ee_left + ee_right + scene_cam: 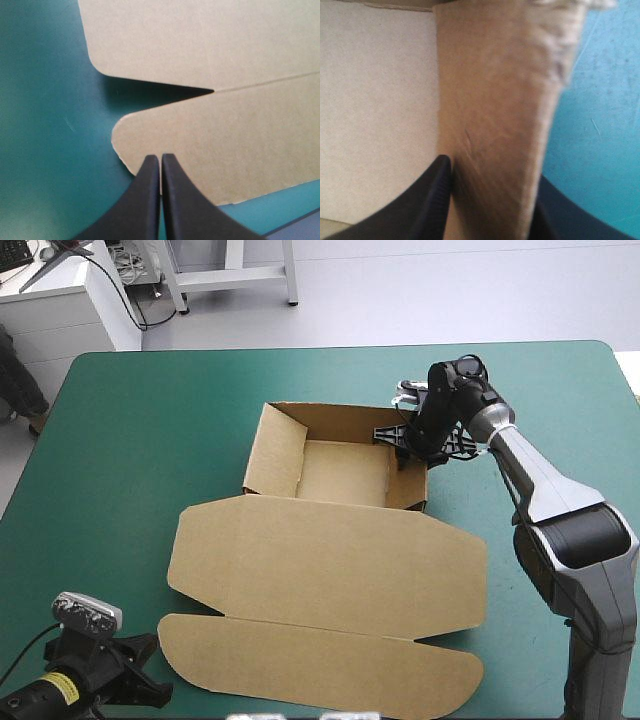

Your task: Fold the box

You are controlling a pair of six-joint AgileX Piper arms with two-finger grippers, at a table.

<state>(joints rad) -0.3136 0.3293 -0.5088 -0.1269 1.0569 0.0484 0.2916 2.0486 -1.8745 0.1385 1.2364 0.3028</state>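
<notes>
The box (330, 570) lies in the middle of the table, a single sheet of brown board, and I count one of it. Its far part stands up as an open tray (345, 470) with walls raised at the left, the far side and the right. Its near part lies flat as a broad lid (330, 565), with one long rounded flap (320, 665) reaching close to the table's near edge. Between lid and flap a narrow wedge of cover shows at the left end (150, 95).

There are two grippers. The right gripper (405, 445) is at the tray's far right corner. Its black fingers (427, 200) straddle the right wall (490, 110), one inside and one outside, closing on the board between them. The left gripper (150, 688) sits low at the near left corner of the table. Its fingers (145, 200) are pressed together in one point just at the flap's rounded left corner.

The teal-green cover (150, 420) lies bare to the left of the tray, along the far edge, and in a narrower strip to the right of the lid, where the right arm (560, 520) comes in.
</notes>
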